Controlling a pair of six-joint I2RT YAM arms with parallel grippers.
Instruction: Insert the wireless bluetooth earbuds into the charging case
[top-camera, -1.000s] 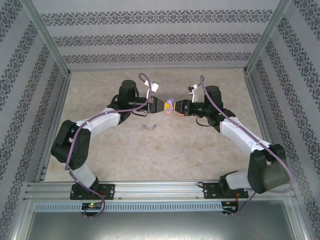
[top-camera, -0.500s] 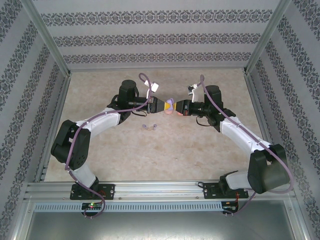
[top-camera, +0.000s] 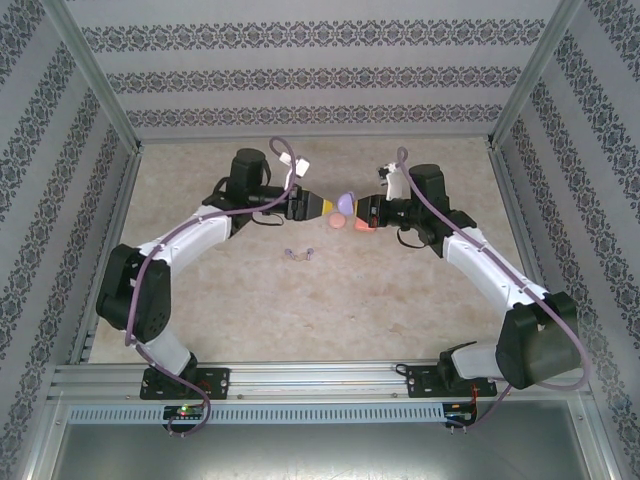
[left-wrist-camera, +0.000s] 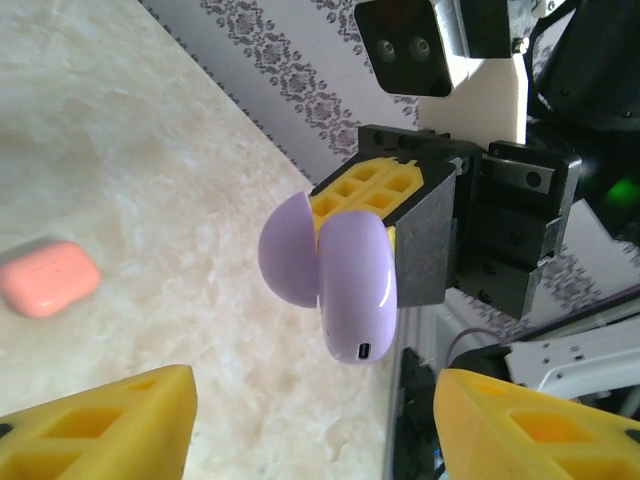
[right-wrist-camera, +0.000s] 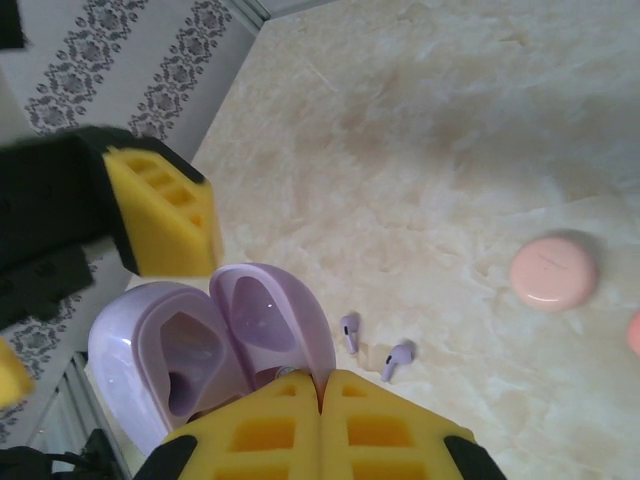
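Top view: the left gripper (top-camera: 328, 207) and right gripper (top-camera: 364, 210) face each other above the tabletop (top-camera: 300, 310), the purple case (top-camera: 346, 202) between them; two purple earbuds (top-camera: 300, 254) lie on the tabletop nearby. Left wrist view: left gripper open, clear of the case. Right wrist view: right gripper clamped on the open case.

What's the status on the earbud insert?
Right gripper shut on purple case, lid open, in the air. Left gripper open, clear of it. Two purple earbuds loose on table, none inserted. Pink case lies apart from them.
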